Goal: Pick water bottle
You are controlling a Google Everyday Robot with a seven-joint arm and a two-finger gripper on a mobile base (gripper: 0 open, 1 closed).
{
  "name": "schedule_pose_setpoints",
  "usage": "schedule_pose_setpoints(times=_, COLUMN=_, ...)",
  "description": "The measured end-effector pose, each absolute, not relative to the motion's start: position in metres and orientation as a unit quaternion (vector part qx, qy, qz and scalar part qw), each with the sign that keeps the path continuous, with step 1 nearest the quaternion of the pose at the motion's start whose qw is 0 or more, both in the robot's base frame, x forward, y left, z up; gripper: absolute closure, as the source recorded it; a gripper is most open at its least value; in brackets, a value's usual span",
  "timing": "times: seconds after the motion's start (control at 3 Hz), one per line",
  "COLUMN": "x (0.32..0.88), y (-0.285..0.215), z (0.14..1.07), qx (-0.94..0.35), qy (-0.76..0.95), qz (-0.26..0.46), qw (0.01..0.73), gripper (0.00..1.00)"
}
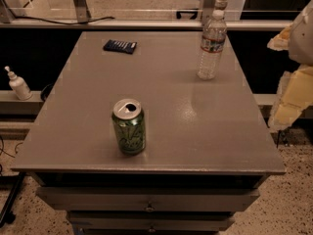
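At the right edge we see only cream-coloured parts of the arm, cut off by the frame. The gripper [292, 99] there is blurred; its fingers are apart. It hangs beside the table [195, 121], holding nothing visible. The water bottle [212, 45] stands upright, far right on the table.

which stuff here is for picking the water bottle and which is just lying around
For the job:
water bottle, upright, far right of the table
gripper, at the view's right edge, beside the table

Just lying about:
green soda can
dark blue packet
white pump bottle, off the table, left
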State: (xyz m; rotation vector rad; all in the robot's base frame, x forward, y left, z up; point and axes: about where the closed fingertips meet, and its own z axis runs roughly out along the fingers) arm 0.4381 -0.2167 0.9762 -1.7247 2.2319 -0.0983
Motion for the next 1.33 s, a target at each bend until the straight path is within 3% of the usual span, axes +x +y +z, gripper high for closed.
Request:
schedule_pose_setpoints(times=0.67, x=0.465, y=-0.213, z=0.972, qx=-0.599, qy=0.778, qz=-0.020, qw=0.187, gripper=0.00)
schedule_pose_setpoints(times=1.33, x=0.556, y=-0.201, z=0.955, qx=-0.570, qy=0.778, qz=0.009, qw=0.265, gripper=0.00)
